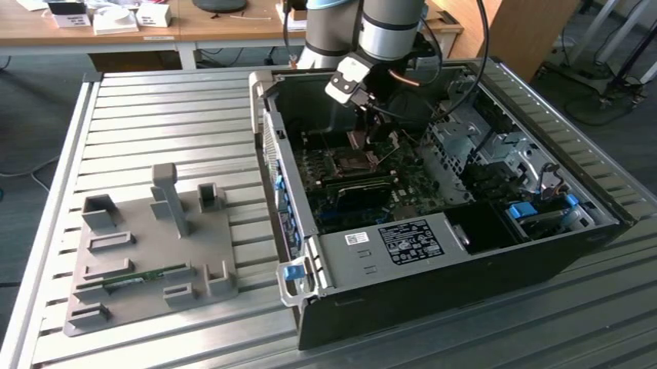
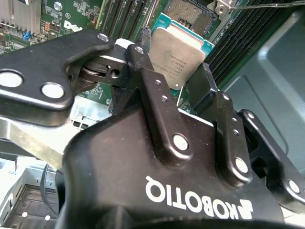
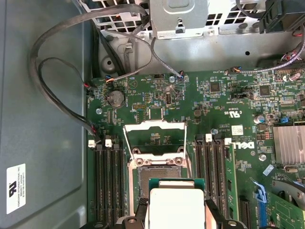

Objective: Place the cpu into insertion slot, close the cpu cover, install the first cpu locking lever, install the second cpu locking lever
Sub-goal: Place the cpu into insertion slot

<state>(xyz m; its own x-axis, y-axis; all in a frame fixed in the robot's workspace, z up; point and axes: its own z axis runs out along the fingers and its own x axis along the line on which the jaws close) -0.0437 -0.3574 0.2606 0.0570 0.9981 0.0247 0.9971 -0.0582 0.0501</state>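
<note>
Counted: 1 arm [image 1: 390, 27], 1 gripper [image 2: 174, 67] with 2 fingers [image 2: 159, 102], 1 cpu [image 2: 176, 50], 1 slot [image 3: 155, 174] and 1 cover [image 3: 153, 125]. The board [image 3: 228, 124] has 2 banks of memory slots [image 3: 109, 181], 1 on each side of the slot, plus 1 coin battery [image 3: 116, 98] and 1 heatsink [image 3: 289, 143]. On 1 table [image 1: 154, 115] stand 1 case [image 1: 431, 292] and, toward the exterior view's left, 1 grey tray [image 1: 154, 254].

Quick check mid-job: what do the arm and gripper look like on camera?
The arm is silver-grey tube with a pale blue joint cap and a black cable running beside it. The gripper is matte black, with bolted link bars, silver pins and white lettering on its body.
</note>
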